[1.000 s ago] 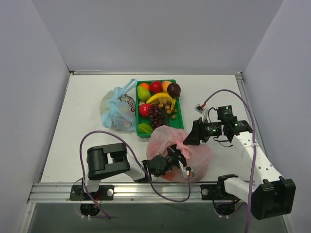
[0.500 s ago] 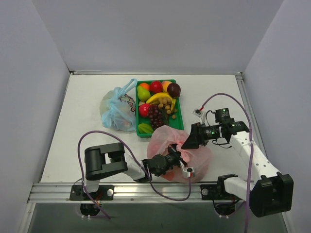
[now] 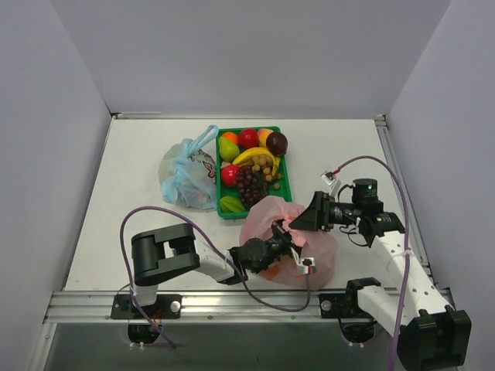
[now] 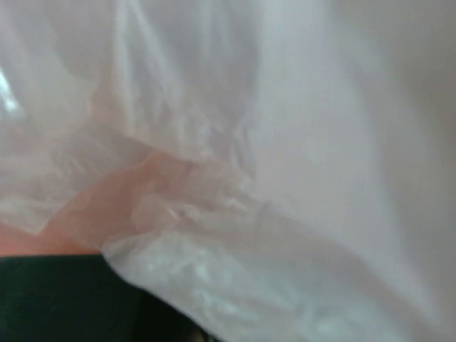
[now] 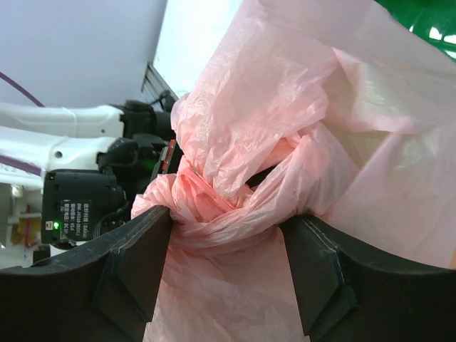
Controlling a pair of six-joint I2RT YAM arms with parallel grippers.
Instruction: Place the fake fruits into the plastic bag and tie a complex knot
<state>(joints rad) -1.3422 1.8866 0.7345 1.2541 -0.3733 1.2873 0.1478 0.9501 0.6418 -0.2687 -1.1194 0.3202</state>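
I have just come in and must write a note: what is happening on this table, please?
Both arms are working on the pink plastic bag near the front of the table. The right gripper has its jaws open on either side of the knot, a twisted bunch of the bag's plastic. The left gripper is pressed against the bag from the other side. Its camera sees only plastic, so its grip cannot be told. Many fake fruits lie in the green tray, beside a blue bag.
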